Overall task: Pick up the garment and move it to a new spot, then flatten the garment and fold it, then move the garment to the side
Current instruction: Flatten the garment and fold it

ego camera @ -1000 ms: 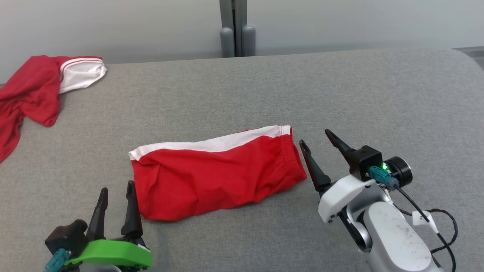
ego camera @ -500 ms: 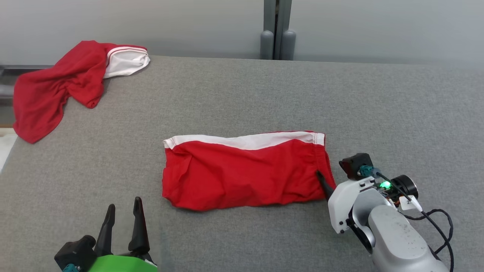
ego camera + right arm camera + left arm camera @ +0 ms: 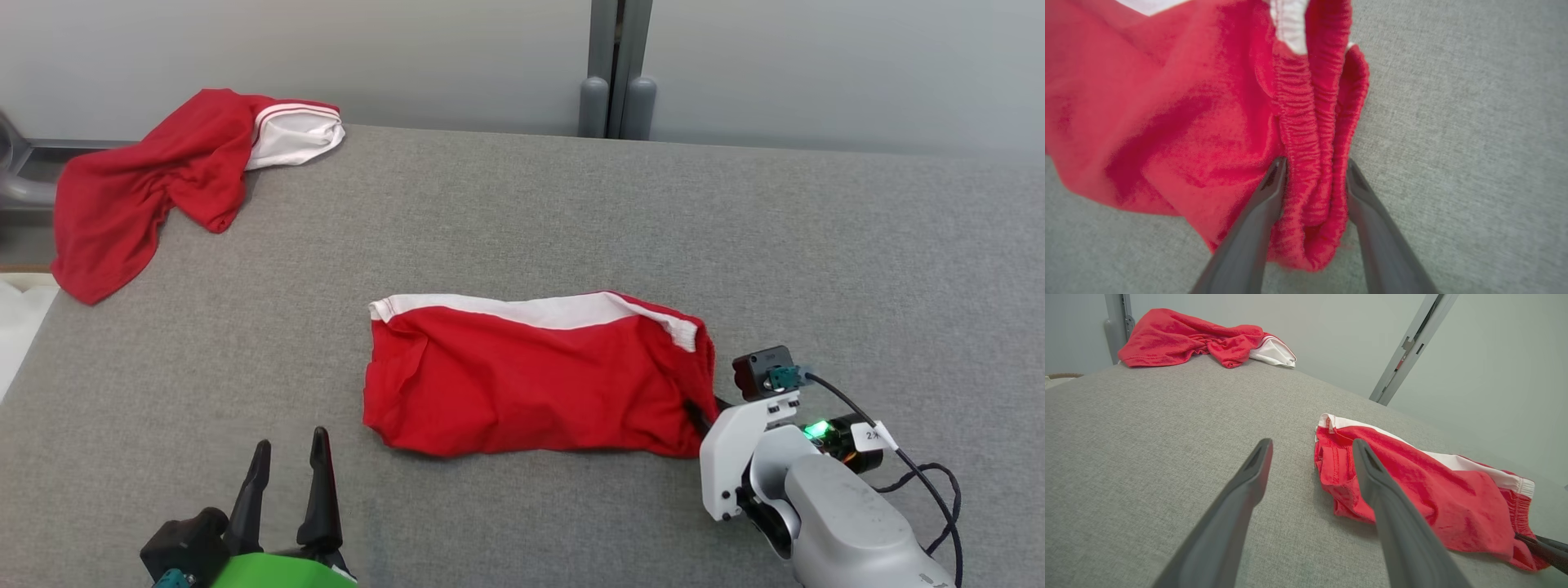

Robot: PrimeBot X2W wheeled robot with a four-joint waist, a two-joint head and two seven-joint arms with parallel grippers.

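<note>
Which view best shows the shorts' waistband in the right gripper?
Right wrist view: the waistband sits bunched inside the right gripper, close up. Head view shows it small; left wrist view shows it distant, near the picture's right edge.

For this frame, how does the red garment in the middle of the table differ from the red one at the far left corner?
The middle garment lies folded in a flat, roughly rectangular shape; the corner garment is a crumpled heap at the edge of the table. The right gripper grips the middle garment's waistband; nothing touches the corner garment. Both are red with white trim.
</note>
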